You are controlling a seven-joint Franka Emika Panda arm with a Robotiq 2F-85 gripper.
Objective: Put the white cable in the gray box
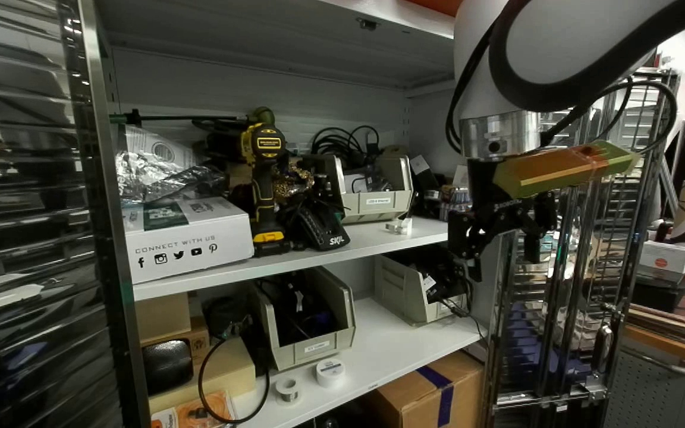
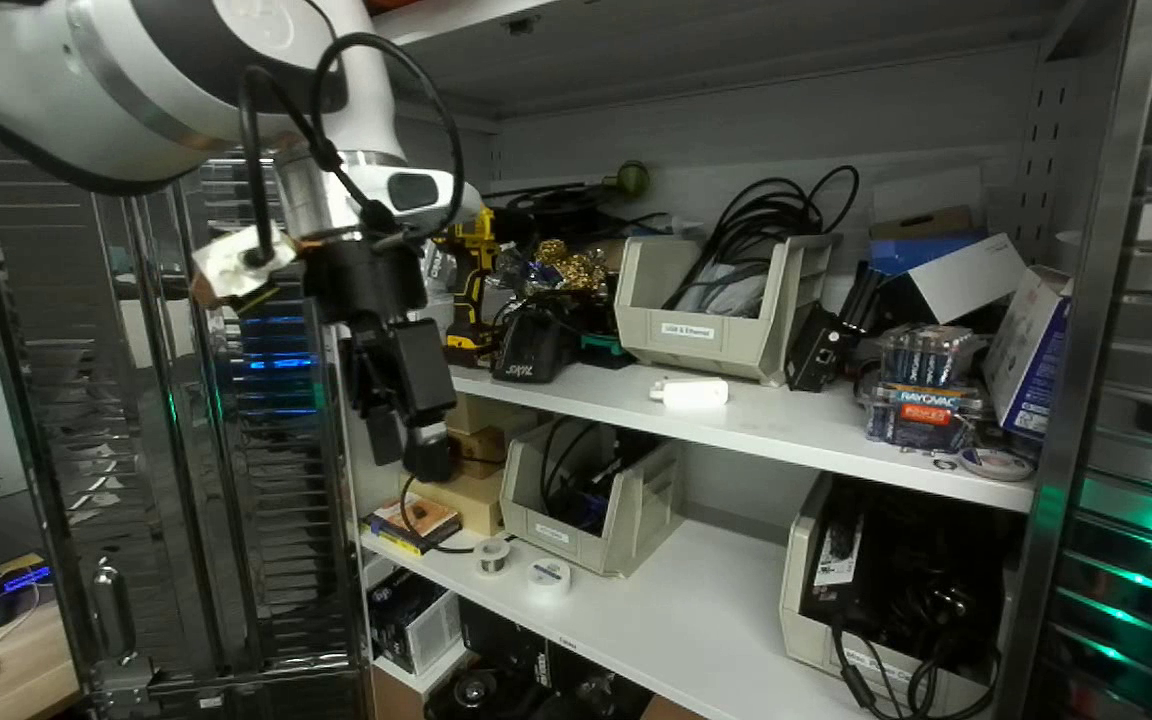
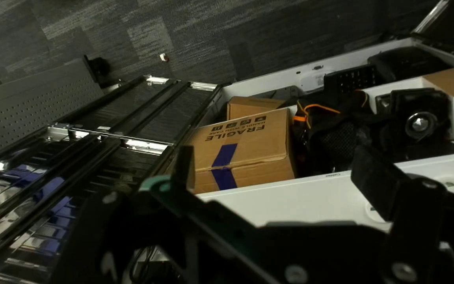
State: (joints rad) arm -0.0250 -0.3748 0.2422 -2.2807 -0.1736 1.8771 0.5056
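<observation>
While holding black claw (image 3: 276,167) spread, hangs well apart from small white block (image 2: 693,392) and pale gray plastic bin (image 2: 701,352).

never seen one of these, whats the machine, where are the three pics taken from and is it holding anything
It is a robot arm ending in a black gripper. Both exterior views come from cameras standing apart from it, facing shelves. The wrist view is from a camera on the arm, looking past the fingers toward a cardboard box and the floor. On the upper shelf are a drill, an open gray box and, in front of it, a small white item. The gripper is open and holds nothing.
</observation>
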